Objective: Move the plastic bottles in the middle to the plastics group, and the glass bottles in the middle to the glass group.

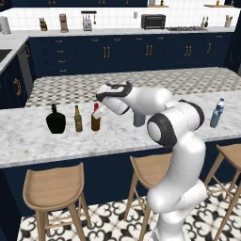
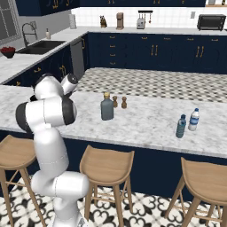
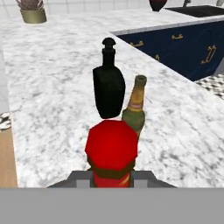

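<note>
Gripper [image 1: 100, 112] jaws clamped on the red-brown bottle [image 1: 95, 121] by its red neck, standing it beside the beer bottle [image 1: 78, 119] and black bottle [image 1: 56, 120] to join glass group.

beer bottle [image 3: 135, 107] just ahead, black bottle [image 3: 109, 89] behind — open counter [image 3: 52, 83] alongside

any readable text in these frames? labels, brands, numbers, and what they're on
None can be read.
Beer bottle: label on its body, too blurred to read.
Water bottle: blue label band, too small to read.
Red-brown bottle in the shut gripper: no lettering visible.
</note>
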